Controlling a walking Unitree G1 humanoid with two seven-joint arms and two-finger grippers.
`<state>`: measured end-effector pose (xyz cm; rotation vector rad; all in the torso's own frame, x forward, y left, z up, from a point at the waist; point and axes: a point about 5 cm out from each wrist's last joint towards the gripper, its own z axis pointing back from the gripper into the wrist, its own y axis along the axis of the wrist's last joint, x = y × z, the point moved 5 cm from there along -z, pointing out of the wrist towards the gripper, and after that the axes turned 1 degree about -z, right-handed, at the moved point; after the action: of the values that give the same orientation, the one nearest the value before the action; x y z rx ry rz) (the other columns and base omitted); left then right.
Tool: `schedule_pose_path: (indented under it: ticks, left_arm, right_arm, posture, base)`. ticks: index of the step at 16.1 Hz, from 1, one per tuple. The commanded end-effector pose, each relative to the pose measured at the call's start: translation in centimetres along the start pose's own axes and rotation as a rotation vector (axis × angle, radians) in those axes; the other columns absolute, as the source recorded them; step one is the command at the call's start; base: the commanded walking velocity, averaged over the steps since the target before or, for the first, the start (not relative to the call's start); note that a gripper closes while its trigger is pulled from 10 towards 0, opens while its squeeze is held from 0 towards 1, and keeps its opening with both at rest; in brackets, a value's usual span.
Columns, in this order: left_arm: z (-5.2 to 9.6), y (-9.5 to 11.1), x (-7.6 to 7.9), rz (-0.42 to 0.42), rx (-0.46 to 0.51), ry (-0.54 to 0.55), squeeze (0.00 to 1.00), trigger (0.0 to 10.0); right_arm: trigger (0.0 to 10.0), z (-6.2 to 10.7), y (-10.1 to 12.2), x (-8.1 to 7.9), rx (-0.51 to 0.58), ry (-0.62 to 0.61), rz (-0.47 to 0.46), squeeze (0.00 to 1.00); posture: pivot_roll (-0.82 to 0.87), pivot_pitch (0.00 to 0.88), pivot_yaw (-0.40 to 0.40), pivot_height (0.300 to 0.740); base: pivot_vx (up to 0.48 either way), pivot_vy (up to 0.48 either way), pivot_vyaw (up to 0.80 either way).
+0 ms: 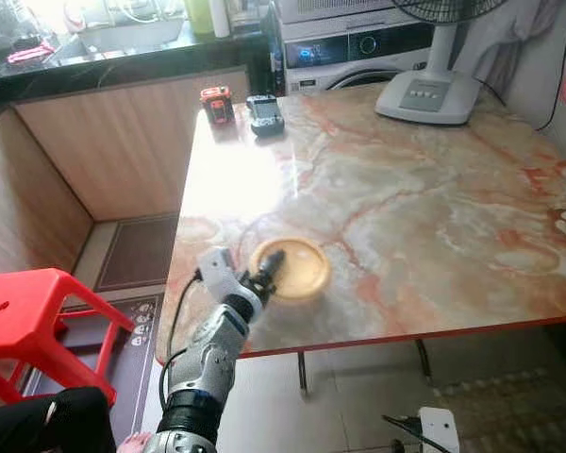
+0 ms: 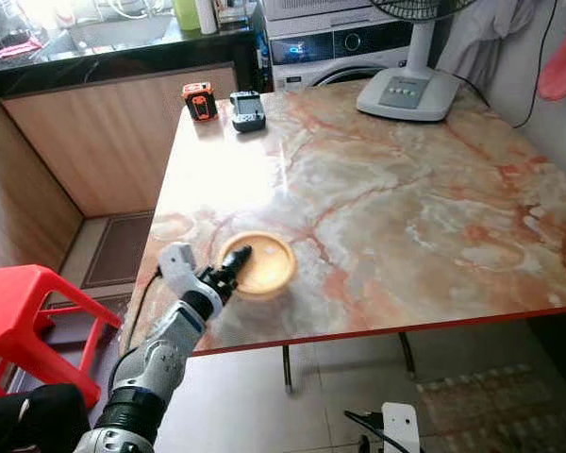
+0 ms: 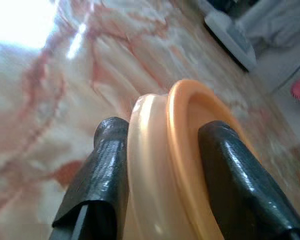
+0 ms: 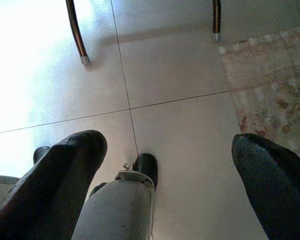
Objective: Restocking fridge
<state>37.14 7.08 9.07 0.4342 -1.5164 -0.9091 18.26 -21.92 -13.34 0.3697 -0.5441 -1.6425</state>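
A shallow orange bowl (image 1: 297, 269) is held just above the marble table (image 1: 424, 189) near its front left corner. My left gripper (image 1: 267, 272) reaches over the table edge and is shut on the bowl's near rim. In the left wrist view the rim (image 3: 165, 160) sits between the two black fingers (image 3: 97, 185), one under and one on top of the bowl. My right gripper (image 4: 170, 180) hangs over the tiled floor with its fingers wide apart and nothing between them.
A red stool (image 1: 33, 316) stands to the left of the table. An orange-black device (image 1: 217, 104) and a dark one (image 1: 265, 114) lie at the table's far left edge; a fan base (image 1: 426, 94) is at the back. Behind are a counter and a washing machine (image 1: 358, 52).
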Motion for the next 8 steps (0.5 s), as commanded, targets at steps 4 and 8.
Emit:
schedule_pose_path:
  ticks: [4,8]
  left_arm:
    - [1.0,4.6,0.3,0.007,0.180,-0.022,0.00,0.0]
    - [2.9,7.2,-1.2,-0.082,0.242,0.038,0.00,10.0]
  right_arm:
    - [10.0,0.0,-0.3,-0.2,-0.011,0.008,0.008,0.00]
    - [10.0,0.1,-0.6,0.0,-0.014,0.001,-0.015,0.00]
  posture:
    - [-0.09,0.000,0.087,0.740]
    - [-0.08,0.000,0.109,0.740]
  base:
    - [0.000,0.000,0.00]
    - [0.000,0.000,0.00]
